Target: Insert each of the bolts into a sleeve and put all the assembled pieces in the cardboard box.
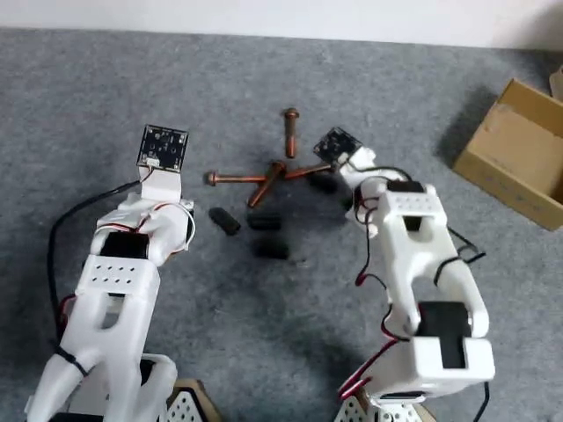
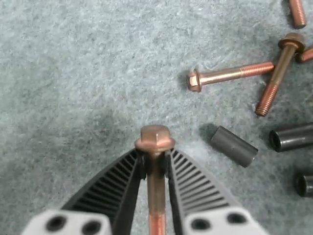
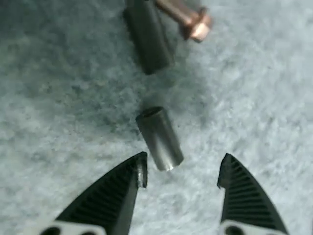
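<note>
**High view:** My two arms flank a scatter of parts on the grey table (image 1: 264, 352). Copper loose bolts (image 1: 237, 178) lie on the far side of the pile and dark sleeves (image 1: 264, 222) on the near side. My left arm (image 1: 114, 281) stands left of the pile. My right arm (image 1: 422, 264) leans in over its right side, where the closest sleeves lie. The cardboard box (image 1: 519, 154) sits at the far right, well apart from the parts. By my judgement nothing is assembled yet.

**Left wrist view:** My left gripper (image 2: 155, 156) is pressed onto one bolt (image 2: 155, 139), pinching the shank just under the hex head. The head pokes out past the fingertips and the shank runs back between the fingers. I judge that this lengthwise grip keeps the bolt from swivelling while it waits for a sleeve. More bolts and sleeves lie on the table beyond it, to the right.

**Right wrist view:** My right gripper (image 3: 183, 171) is spread wide just above the table. A single sleeve (image 3: 160, 138) lies between the fingertips, nearer one finger and not yet gripped. The wide spread looks meant to straddle the sleeve across its barrel. That would leave both ends free for the bolt. A second sleeve (image 3: 149, 39) and a bolt head (image 3: 193, 22) lie just beyond.
</note>
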